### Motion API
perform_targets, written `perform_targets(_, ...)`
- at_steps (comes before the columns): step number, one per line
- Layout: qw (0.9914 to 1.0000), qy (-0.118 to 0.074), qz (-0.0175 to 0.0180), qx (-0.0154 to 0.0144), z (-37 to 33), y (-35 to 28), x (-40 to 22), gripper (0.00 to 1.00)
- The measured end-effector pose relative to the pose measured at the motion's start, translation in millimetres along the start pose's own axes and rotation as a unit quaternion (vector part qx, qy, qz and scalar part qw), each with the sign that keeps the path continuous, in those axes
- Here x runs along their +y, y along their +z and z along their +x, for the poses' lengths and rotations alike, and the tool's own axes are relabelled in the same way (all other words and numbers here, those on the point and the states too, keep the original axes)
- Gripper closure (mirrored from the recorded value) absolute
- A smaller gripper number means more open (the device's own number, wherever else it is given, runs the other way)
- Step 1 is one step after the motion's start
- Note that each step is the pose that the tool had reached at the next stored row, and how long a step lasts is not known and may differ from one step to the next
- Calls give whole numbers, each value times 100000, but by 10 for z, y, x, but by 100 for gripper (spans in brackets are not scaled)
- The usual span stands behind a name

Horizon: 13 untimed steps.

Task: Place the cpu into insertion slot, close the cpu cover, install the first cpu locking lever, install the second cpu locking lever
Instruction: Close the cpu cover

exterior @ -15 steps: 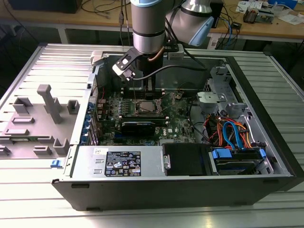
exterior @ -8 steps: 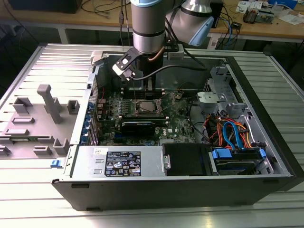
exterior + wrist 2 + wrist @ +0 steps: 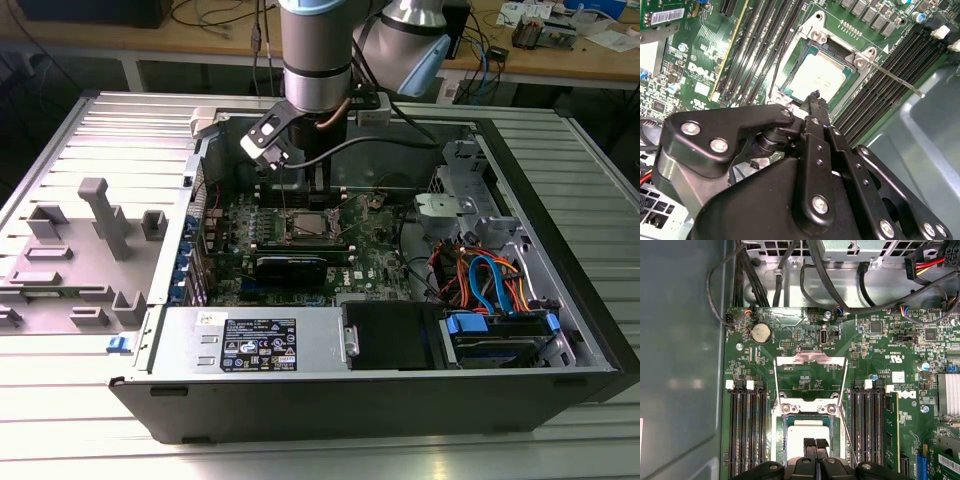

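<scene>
Black two-finger gripper [image 3: 815, 442] clenched, tips together, pointing down from the vertical grey arm [image 3: 315, 60] over the silver-topped square cpu [image 3: 815, 74]. The cpu is seated in the silver-rimmed dark insertion slot [image 3: 805, 409]. Contact: can't tell. The thin silver windowed cpu cover [image 3: 810, 358] is swung open. In the exterior view, orange and blue cables [image 3: 480, 275] lie at 3 o'clock of the insertion slot. Gripper body hides part of the cpu.

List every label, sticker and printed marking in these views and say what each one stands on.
Black-and-white sticker on the silver box in the exterior view: too small to read.
Barcode sticker on the circuit board in the second wrist view: too small to read.
White maker's logo on that board: a brand mark, left unquoted.
White board lettering in the first wrist view: blurred.
The cpu: no print visible.
</scene>
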<state>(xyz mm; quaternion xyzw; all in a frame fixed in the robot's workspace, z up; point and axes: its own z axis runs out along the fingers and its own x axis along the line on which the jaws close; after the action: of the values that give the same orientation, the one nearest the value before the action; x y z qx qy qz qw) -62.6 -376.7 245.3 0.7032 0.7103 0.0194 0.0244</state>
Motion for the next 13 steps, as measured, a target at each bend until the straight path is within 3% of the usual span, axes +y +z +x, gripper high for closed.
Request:
perform_targets(2,100000,-2,7,-8,1,-6,1,89)
perform_targets(8,100000,-8,2,-4,-1,-102,7,89)
perform_targets(13,100000,-5,-2,2,-1,-111,7,89)
